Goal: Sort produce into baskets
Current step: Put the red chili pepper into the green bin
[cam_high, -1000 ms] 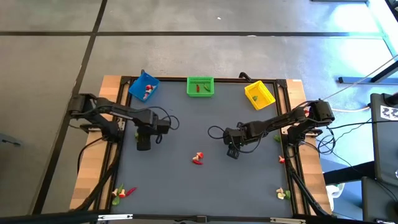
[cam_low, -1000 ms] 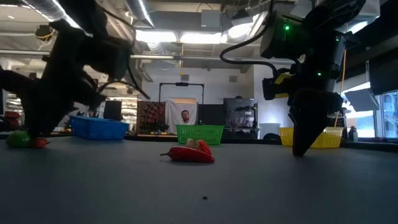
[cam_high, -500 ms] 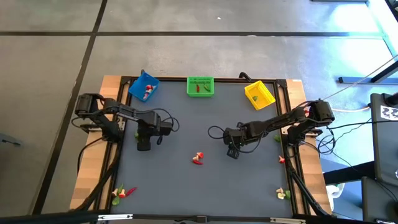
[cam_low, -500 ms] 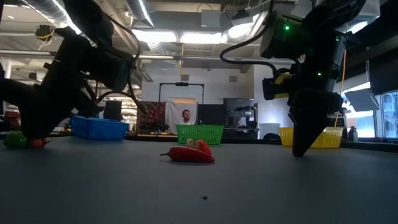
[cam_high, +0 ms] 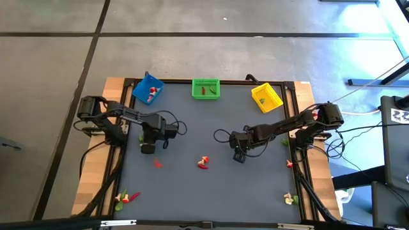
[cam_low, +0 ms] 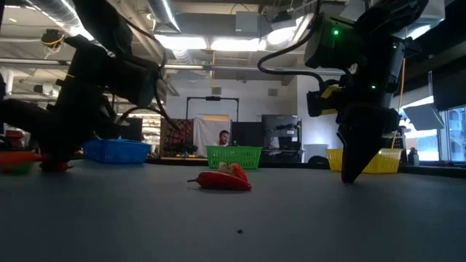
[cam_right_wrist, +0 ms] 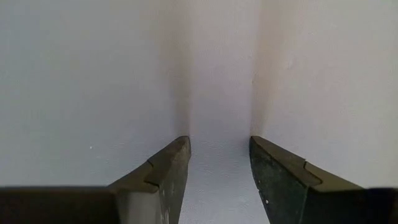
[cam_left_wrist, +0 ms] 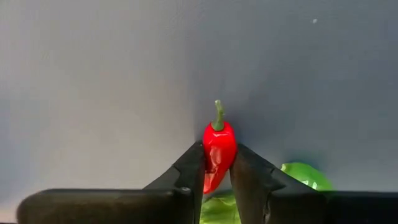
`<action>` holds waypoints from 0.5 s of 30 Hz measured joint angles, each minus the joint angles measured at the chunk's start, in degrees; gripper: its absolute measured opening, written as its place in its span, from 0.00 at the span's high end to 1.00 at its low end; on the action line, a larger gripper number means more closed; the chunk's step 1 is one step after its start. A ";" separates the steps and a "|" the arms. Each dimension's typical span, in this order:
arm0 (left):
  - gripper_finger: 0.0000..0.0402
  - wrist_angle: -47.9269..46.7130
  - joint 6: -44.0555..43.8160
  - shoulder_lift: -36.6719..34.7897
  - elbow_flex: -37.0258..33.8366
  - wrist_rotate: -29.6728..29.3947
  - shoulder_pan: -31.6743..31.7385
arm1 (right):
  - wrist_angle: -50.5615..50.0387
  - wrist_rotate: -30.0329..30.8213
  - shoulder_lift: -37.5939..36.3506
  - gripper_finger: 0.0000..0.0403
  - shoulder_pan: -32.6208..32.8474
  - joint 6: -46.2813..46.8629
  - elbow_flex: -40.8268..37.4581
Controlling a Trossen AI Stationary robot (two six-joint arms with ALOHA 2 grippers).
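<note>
Baskets, blue (cam_high: pixel 147 89), green (cam_high: pixel 206 88) and yellow (cam_high: pixel 266 96), each hold some produce, it seems; several pieces wait on the table (cam_high: pixel 192 191). Right gripper (cam_high: pixel 239 155) hovers with fingers apart. Left gripper (cam_left_wrist: pixel 217 171) pinches a red pepper (cam_left_wrist: pixel 218 148).

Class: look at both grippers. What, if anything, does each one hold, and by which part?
The left gripper pinches a red chili pepper across its lower body, with the green stem end pointing away from the fingers. The right gripper holds nothing; its fingers stand apart over bare table.
</note>
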 joint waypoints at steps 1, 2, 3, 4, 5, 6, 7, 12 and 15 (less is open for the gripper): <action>0.86 0.00 0.20 -0.01 0.00 0.10 0.16 | 0.07 0.02 0.00 0.57 0.00 0.00 -0.02; 0.87 0.00 0.21 -0.01 0.00 0.29 0.31 | 0.13 0.00 0.00 0.57 0.00 0.00 0.00; 0.88 0.01 0.19 -0.01 0.00 0.49 0.53 | 0.17 0.02 0.00 0.57 0.00 0.00 0.00; 0.89 0.00 0.21 -0.01 0.02 0.67 0.77 | 0.18 0.04 0.00 0.57 0.00 -0.01 0.00; 0.89 0.00 0.23 -0.01 0.04 0.75 0.99 | 0.19 0.04 0.00 0.57 0.00 -0.02 0.00; 0.89 0.00 0.24 -0.01 0.06 0.84 1.20 | 0.17 0.04 0.00 0.57 0.00 -0.02 0.00; 0.90 0.00 0.21 -0.01 0.07 0.94 1.40 | 0.17 0.04 0.00 0.57 0.00 -0.02 0.00; 0.88 -0.56 0.21 0.12 1.00 1.11 1.61 | 0.15 0.04 0.00 0.57 0.00 -0.02 0.00; 0.88 0.17 0.25 -0.10 2.30 1.33 1.61 | 0.13 0.04 0.00 0.57 0.00 -0.02 0.00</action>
